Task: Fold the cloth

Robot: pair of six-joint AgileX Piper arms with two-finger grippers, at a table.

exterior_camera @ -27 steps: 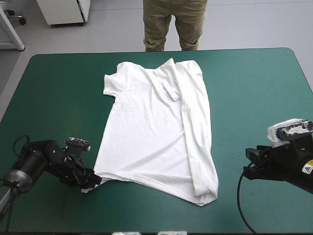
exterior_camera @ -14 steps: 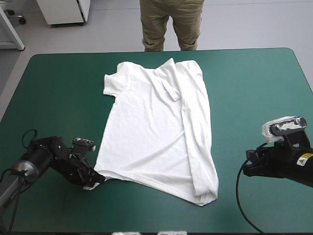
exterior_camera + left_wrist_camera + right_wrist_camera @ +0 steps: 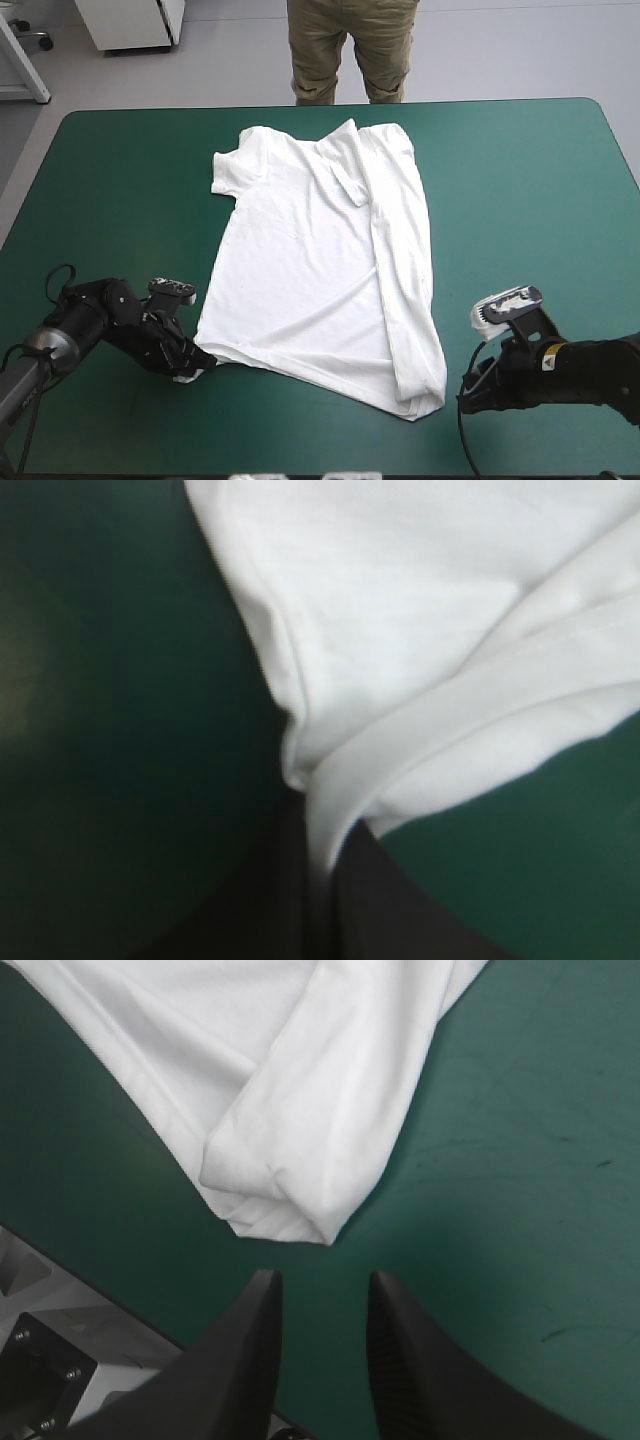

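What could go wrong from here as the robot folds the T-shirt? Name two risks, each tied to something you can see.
1. The left hand pinches only a narrow strip of hem of the T-shirt; lifting might pull it free.
2. The right hand is open and stops short of the layered corner ahead of it; it may catch only some layers, or push the fold apart.

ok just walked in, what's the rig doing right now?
Two arms are folding a white T-shirt spread on the teal-green table, its right side already folded over. The left tool is shut on the near left hem corner. The right tool is open, just short of the near right corner, not touching it.
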